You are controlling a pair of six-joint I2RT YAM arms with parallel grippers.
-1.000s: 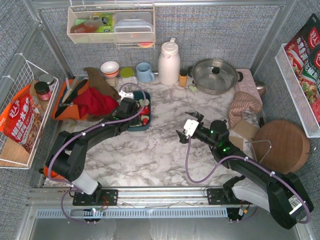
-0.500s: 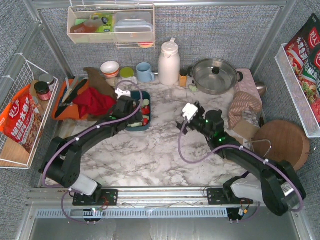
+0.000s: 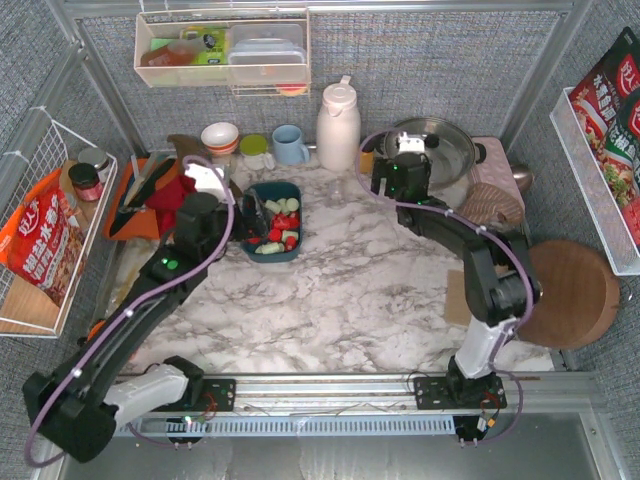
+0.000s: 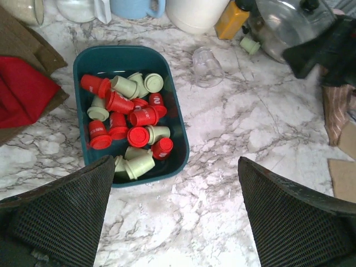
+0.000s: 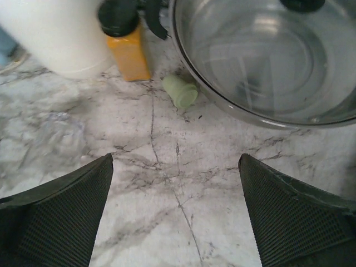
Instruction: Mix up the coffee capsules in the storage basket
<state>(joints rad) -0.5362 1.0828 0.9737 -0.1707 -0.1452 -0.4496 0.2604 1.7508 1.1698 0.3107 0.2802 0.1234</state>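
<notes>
Marble-patterned tabletop (image 3: 340, 310), white with grey veins, filling the middle of the scene. Closed in on three sides by grey woven fabric panels: far wall (image 3: 450, 70), left wall (image 3: 25, 70), right wall (image 3: 600, 20), all held in bare aluminium posts. Along the near edge, an aluminium rail (image 3: 330, 385), and nearer still a dull metal sheet (image 3: 330, 455) with a pale glare on it. High on the far wall, a cream-white rack. On the left wall, a white wire basket (image 3: 80, 140); on the right wall, a white rack (image 3: 585, 185). Soft, even light throughout, shadows faint and short.
</notes>
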